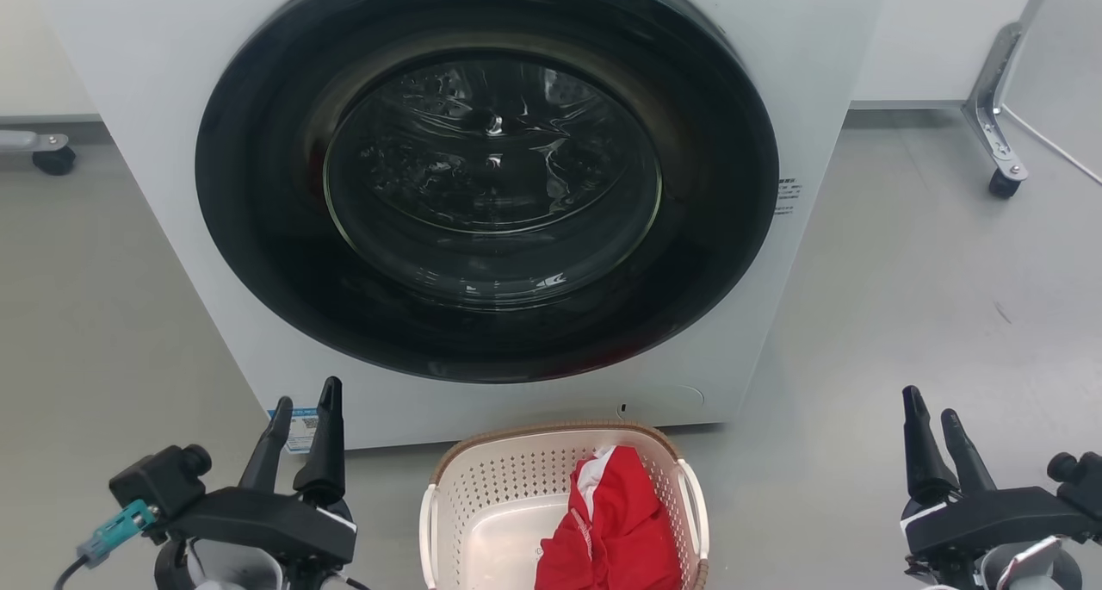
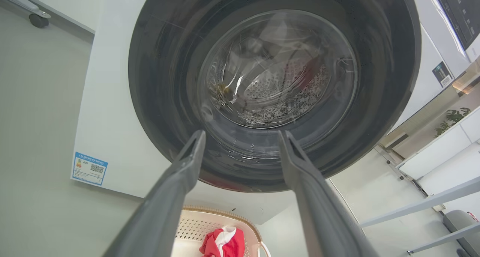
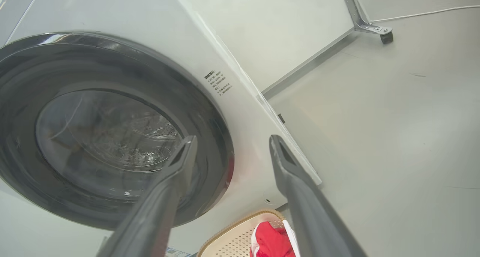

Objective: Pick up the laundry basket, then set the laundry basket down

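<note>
The laundry basket [image 1: 499, 487] sits on the grey floor [image 1: 904, 297] right at the foot of the washing machine [image 1: 155, 99], below its round dark door [image 1: 486, 172], with a red-and-white garment [image 1: 616, 521] heaped against its right side. The left gripper [image 1: 307, 394] hovers off to the basket's left and the right gripper [image 1: 930, 403] well out to its right; both have their long fingers parted with a clear gap and nothing between them, pointing toward the machine rather than down at the basket. The pickup looks not yet begun, so the step in hand is the approach. To do it well, each arm should come inward and down toward its own side handle – left to the left handle [image 1: 428, 530], right to the right handle [image 1: 693, 504] – keeping the fingers spread until the handle bar lies between them. The right side needs care: the cloth lies close to that handle and could get pinched along with it. Close both sides together and lift evenly so the basket stays level and the garment does not slide out, and mind the machine's front panel just behind the far rim while rising
</note>
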Tool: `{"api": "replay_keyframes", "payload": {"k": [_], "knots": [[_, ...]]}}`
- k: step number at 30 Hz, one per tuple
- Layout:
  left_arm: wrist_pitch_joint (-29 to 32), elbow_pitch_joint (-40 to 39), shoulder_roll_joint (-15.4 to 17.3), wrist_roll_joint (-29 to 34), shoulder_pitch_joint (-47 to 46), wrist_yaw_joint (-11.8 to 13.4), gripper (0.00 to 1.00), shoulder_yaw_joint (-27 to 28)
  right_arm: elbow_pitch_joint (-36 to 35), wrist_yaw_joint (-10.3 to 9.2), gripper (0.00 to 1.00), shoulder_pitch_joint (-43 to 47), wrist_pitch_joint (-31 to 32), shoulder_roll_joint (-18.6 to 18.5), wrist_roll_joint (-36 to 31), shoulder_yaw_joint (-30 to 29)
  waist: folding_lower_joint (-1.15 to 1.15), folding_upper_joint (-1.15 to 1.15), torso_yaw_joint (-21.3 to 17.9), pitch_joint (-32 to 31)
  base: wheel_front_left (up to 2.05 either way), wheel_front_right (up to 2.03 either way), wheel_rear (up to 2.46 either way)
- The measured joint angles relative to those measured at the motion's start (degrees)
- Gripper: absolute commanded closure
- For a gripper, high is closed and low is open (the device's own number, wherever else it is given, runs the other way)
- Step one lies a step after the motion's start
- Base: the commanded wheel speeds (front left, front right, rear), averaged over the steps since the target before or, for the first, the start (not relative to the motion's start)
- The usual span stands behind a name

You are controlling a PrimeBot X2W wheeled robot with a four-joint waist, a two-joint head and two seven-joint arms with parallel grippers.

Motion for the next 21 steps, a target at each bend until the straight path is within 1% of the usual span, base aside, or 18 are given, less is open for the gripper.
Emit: {"api": "replay_keyframes", "payload": {"k": [7, 11, 12, 21], "knots": [[-1.4, 0.0, 0.6, 5.9, -0.1, 1.2, 0.0, -1.9, 0.0, -0.92, 0.0, -0.6, -1.5, -0.9, -5.9, 2.2, 0.0, 0.0, -0.1, -0.2, 0.0, 0.0, 0.0], [-2.2, 0.1, 1.1, 9.0, -0.1, 1.9, 0.0, -2.8, 0.1, -1.01, 0.0, -1.0, -2.2, -1.5, -9.2, 3.3, 0.0, 0.0, -0.2, -0.3, 0.0, 0.0, 0.0], [-2.6, 0.1, 1.3, 10.4, -0.1, 2.2, 0.0, -3.4, 0.2, -1.29, 0.0, -1.0, -2.7, -1.7, -10.9, 3.9, 0.0, 0.0, -0.3, -0.4, 0.0, 0.0, 0.0], [-4.5, 0.3, 1.8, 16.6, -0.1, 4.0, 0.0, -5.0, 0.5, -2.0, 0.0, -1.0, -4.6, -2.7, -17.9, 6.2, 0.0, 0.0, -0.2, -0.5, 0.0, 0.0, 0.0]]}}
